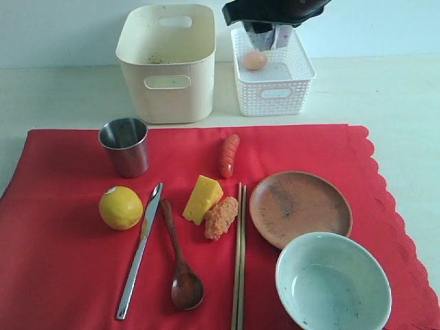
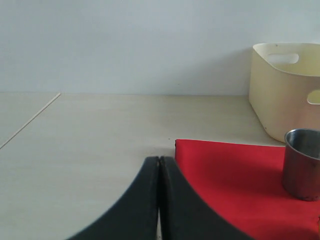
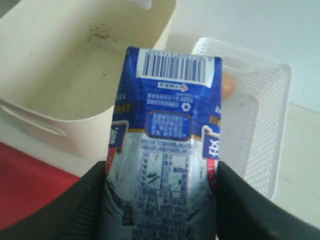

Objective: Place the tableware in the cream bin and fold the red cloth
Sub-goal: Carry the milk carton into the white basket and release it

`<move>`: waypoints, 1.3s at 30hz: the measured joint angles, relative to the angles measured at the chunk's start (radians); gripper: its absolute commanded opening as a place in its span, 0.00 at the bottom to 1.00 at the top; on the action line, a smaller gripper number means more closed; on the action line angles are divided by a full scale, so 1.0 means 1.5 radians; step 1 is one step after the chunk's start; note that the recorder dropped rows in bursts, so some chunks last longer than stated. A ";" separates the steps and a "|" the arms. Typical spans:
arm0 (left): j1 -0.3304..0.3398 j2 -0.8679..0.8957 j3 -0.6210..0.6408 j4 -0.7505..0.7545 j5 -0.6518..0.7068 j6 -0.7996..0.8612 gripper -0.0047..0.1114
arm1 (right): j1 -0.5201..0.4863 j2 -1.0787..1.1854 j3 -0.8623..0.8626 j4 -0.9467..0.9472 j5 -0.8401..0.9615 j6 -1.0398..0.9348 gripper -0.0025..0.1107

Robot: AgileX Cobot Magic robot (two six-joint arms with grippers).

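Observation:
On the red cloth [image 1: 62,275] lie the steel cup [image 1: 125,146], steel knife [image 1: 139,249], dark wooden spoon [image 1: 180,261], chopsticks [image 1: 239,254], brown plate [image 1: 300,207] and pale green bowl [image 1: 333,283]. The cream bin [image 1: 167,62] stands behind the cloth and looks empty. My right gripper [image 3: 161,172] is shut on a blue milk carton [image 3: 165,135], held above the white lattice basket [image 1: 273,75]. My left gripper [image 2: 159,162] is shut and empty, held well above the bare table beside the cloth's corner [image 2: 210,160], with the cup [image 2: 302,164] and bin [image 2: 287,85] beyond.
A lemon [image 1: 120,207], cheese wedge [image 1: 202,198], fried piece [image 1: 221,217] and sausage [image 1: 229,155] lie among the tableware. An egg [image 1: 254,60] sits in the basket. Pale tabletop [image 1: 385,96] runs back to the wall.

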State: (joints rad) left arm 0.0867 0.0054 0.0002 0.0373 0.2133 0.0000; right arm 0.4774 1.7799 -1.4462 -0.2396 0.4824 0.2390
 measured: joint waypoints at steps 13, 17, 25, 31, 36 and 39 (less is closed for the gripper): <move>0.000 0.000 0.000 0.000 0.000 0.000 0.04 | -0.072 0.126 0.000 -0.002 -0.196 0.000 0.02; 0.000 0.000 0.000 0.000 0.000 0.000 0.04 | -0.072 0.161 0.000 -0.002 -0.275 0.000 0.02; 0.000 0.000 0.000 0.000 0.000 0.000 0.04 | -0.094 0.224 0.000 0.005 -0.371 -0.002 0.02; 0.000 0.000 0.000 0.000 0.000 0.000 0.04 | -0.108 0.254 0.000 0.036 -0.402 -0.002 0.03; 0.000 0.000 0.000 0.000 0.000 0.000 0.04 | -0.112 0.274 0.000 0.062 -0.411 -0.002 0.20; 0.000 0.000 0.000 0.000 0.000 0.000 0.04 | -0.113 0.278 0.000 0.068 -0.420 -0.002 0.34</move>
State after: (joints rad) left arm 0.0867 0.0054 0.0002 0.0373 0.2133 0.0000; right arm 0.3084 2.1973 -1.4462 -0.1382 -0.1470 0.2365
